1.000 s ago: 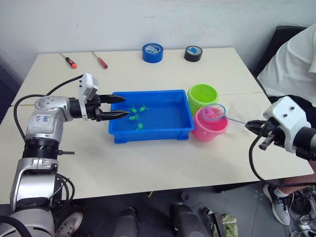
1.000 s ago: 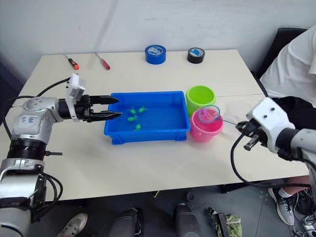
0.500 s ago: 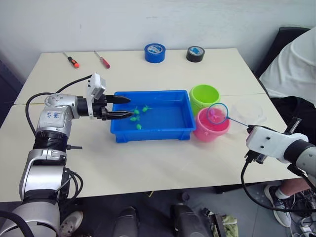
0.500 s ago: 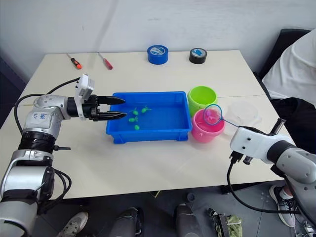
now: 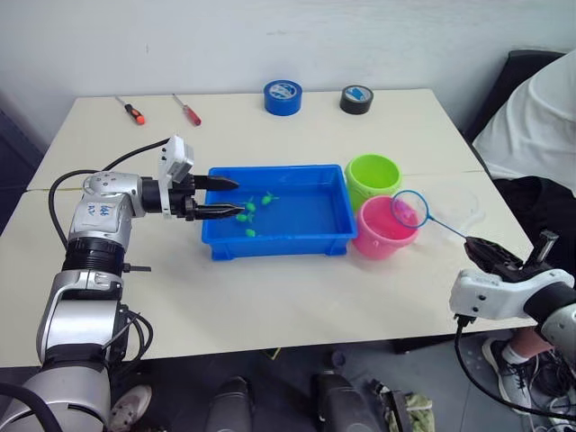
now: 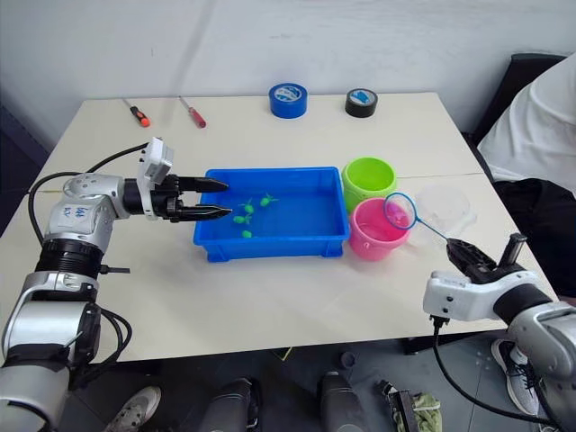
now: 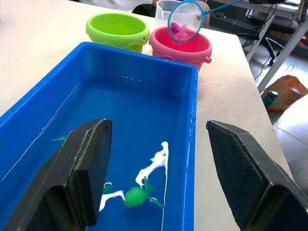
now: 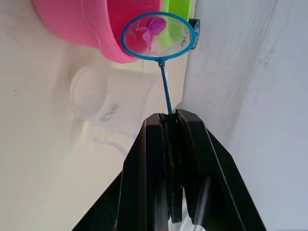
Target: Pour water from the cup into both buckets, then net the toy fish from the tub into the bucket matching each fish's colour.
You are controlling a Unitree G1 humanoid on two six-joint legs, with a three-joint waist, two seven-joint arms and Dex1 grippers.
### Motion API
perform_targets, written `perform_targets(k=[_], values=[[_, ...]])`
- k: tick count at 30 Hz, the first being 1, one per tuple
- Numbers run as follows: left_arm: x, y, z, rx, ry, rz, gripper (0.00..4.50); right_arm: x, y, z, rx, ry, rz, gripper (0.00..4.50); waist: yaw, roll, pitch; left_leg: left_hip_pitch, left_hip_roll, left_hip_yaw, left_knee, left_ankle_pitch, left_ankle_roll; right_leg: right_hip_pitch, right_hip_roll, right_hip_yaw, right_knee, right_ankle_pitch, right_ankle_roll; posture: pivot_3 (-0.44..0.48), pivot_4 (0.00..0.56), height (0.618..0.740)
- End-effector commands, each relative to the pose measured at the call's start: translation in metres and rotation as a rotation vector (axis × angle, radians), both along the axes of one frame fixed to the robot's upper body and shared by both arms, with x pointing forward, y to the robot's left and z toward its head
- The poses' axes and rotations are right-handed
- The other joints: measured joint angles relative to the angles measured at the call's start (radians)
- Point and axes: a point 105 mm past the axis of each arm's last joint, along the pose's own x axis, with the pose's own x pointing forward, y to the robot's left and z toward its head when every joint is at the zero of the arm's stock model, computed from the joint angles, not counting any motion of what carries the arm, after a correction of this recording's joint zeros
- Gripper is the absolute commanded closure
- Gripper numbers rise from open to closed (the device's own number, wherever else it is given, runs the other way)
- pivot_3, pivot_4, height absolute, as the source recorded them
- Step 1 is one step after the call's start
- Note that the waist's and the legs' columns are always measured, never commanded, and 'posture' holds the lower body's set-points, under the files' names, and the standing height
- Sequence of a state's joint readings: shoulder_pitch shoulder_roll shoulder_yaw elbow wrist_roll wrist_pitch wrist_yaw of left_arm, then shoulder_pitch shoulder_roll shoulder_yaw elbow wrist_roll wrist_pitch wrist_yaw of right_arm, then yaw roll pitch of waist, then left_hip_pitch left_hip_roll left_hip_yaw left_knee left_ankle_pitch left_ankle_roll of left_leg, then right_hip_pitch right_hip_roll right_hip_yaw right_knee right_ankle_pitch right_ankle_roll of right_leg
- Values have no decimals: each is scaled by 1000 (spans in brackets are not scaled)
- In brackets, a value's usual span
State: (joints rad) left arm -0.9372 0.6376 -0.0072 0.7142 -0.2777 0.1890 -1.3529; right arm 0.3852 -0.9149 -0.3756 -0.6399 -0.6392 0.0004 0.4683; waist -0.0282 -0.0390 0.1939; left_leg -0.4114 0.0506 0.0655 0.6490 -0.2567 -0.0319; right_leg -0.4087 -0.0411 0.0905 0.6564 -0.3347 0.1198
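The blue tub [image 5: 310, 216] holds water and several green toy fish [image 5: 250, 209]. My left gripper [image 5: 236, 197] hangs open over the tub's left end, its fingers [image 7: 89, 173] wide apart above the water. The green bucket [image 5: 373, 175] and the pink bucket [image 5: 382, 231] stand against the tub's right end. My right gripper [image 5: 474, 246], near the table's front right edge, is shut on the net's thin handle. The net [image 5: 410, 209] hovers over the pink bucket's right rim with a pink fish [image 8: 153, 26] in it. Right of the buckets stands the clear cup [image 5: 456, 202].
A blue tape roll [image 5: 283, 95] and a black tape roll [image 5: 356, 97] lie at the table's back edge. Two red-handled screwdrivers [image 5: 129, 110] lie at the back left. A person in white [image 5: 531, 117] sits beyond the table's right side.
My right arm has turned and shifted slightly toward the table's front right edge. The net hoop has shifted right, from over the pink bucket's middle to its right rim. The left gripper stays put.
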Motion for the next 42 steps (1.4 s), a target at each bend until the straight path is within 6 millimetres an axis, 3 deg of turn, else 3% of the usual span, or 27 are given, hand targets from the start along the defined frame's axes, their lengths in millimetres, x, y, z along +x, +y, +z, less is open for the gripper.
perform_targets(k=[1, 12, 15, 30, 34, 38, 42], values=[[0, -1, 15, -4, -55, -15, 1045, -3, 6, 6, -66, -77, 19, 4500, 0, 0, 0, 0, 0, 0, 0, 0, 0, 0, 0, 0, 0, 0, 0, 0, 150, 734], [-1, -2, 14, -6, -55, -16, 1045, -7, 27, -16, -158, -164, 73, 4500, -1, 0, 0, 2, 0, 0, 0, 0, -1, 1, 0, 0, 2, 0, 0, 0, 150, 734], [-1, -1, 13, -5, -54, -14, 1045, -5, 33, -13, -173, -215, 76, 4500, -1, 0, 0, 3, 0, 0, 0, 1, -1, 1, 0, 0, 3, 0, 0, 0, 150, 734], [-3, 2, 11, -9, -51, -3, 1045, -3, 23, -6, -234, -290, 24, 4500, -2, 0, 0, 5, 0, 0, 0, 1, -1, 4, 0, 0, 4, 0, 0, 0, 150, 734], [-3, 9, 11, -6, -51, 22, 1045, 1, 32, 19, -142, -366, 59, 4500, -6, 0, 0, 5, 0, 0, 1, 1, -1, 4, 0, 0, 4, 0, 0, 0, 150, 734], [-3, 25, 16, -17, -59, 86, 1045, 17, 47, 47, 33, -375, 119, 4500, -17, 0, 0, 7, 0, 0, 1, 1, -1, 5, 0, 0, 5, 0, 0, 0, 150, 734], [-4, 51, 19, -35, -67, 199, 1045, 52, 78, 64, 439, -180, 193, 4500, -32, -1, 0, 8, 1, -1, 1, 2, -2, 7, 1, -1, 6, 0, 0, 0, 150, 734]])
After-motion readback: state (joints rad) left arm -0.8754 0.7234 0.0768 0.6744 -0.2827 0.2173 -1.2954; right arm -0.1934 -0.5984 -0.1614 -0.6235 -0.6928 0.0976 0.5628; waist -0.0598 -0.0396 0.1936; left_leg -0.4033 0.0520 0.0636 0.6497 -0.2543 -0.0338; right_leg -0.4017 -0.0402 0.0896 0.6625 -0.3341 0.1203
